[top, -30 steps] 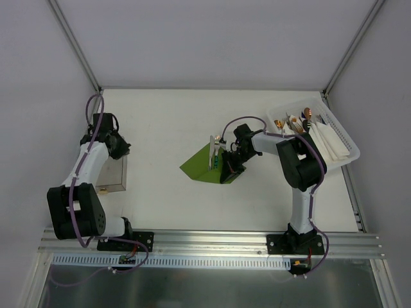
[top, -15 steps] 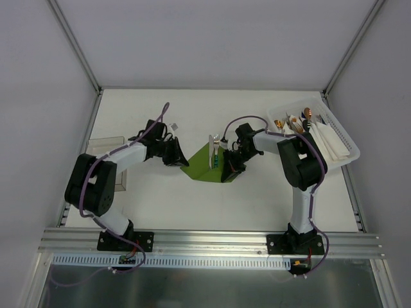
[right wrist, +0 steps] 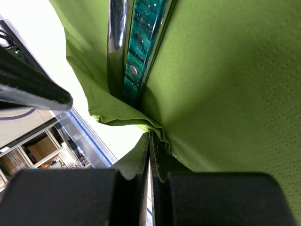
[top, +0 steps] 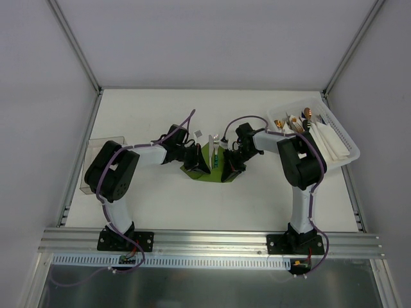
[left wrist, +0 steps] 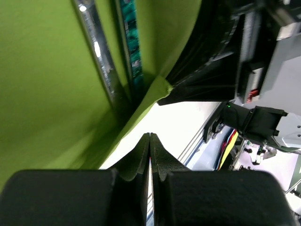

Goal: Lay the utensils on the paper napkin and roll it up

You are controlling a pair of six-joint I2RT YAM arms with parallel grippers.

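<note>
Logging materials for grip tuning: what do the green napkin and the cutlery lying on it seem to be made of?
The paper napkin looks like thin matte paper: dotted embossing, soft creases. The utensils look like polished metal with glossy teal, probably plastic, handle inlay: bright glints, a rivet.

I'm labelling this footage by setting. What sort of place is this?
Probably a robotics lab test cell: left arm and right arm mounted on a metal rail, white table walled by plain panels, basket of cutlery.

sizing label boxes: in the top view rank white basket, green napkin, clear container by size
1. white basket
2. green napkin and clear container: look alike, both partly covered, so unranked
</note>
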